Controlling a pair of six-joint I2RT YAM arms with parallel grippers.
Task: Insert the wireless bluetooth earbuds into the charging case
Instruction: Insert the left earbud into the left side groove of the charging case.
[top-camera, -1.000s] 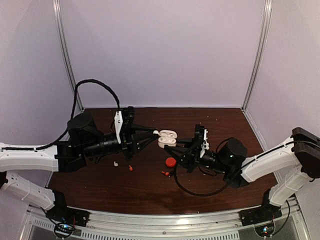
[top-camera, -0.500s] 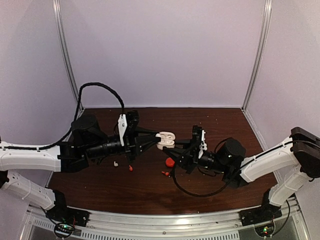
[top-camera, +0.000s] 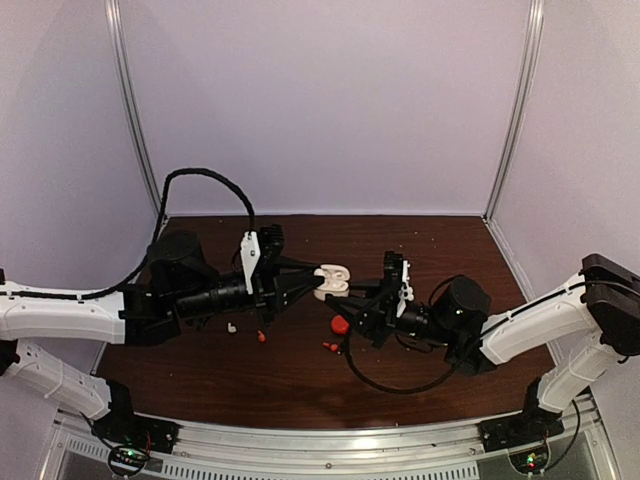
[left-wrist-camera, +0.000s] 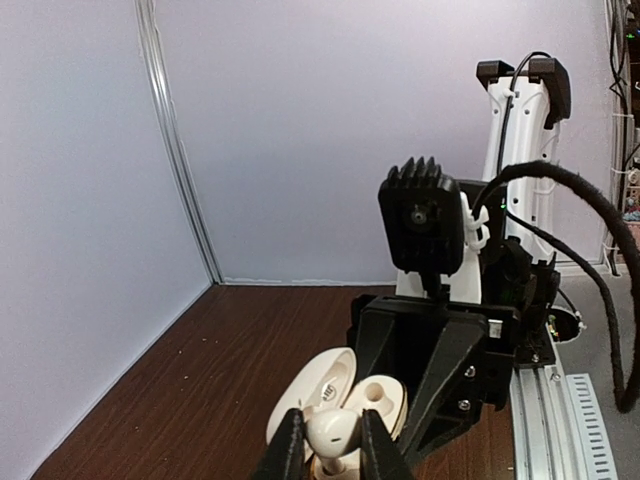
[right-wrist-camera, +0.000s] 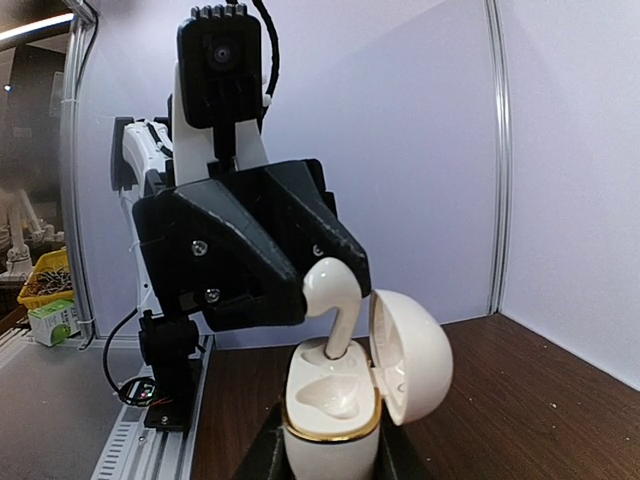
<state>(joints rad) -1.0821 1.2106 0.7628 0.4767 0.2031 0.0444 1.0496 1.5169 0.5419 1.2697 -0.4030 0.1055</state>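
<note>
Right wrist view: the right gripper (right-wrist-camera: 332, 462) has its two dark fingers clamped against the lower body of the white charging case (right-wrist-camera: 333, 405). It holds the case upright, gold-rimmed mouth up, with the lid swung open to the right. Facing it, the left gripper (right-wrist-camera: 320, 284) reaches in from the left with its jaws drawn almost together, pinching the bulb of a white earbud (right-wrist-camera: 337, 303). The earbud hangs stem-down with the stem's tip inside the far socket of the case, while the bulb stands well above the rim. The near socket lies open to view. The left wrist view shows the same grip from behind: two narrow fingertips press on either side of the earbud's head, with the open case and its lid just beyond them. From the top external view, the two grippers meet tip to tip above the middle of the brown table (top-camera: 440, 250), off its surface. On the wood beneath them lies a red rounded object (top-camera: 341, 324). Two red earbuds (top-camera: 261, 336) and a small white piece (top-camera: 231, 327) lie well apart from the held case.
</note>
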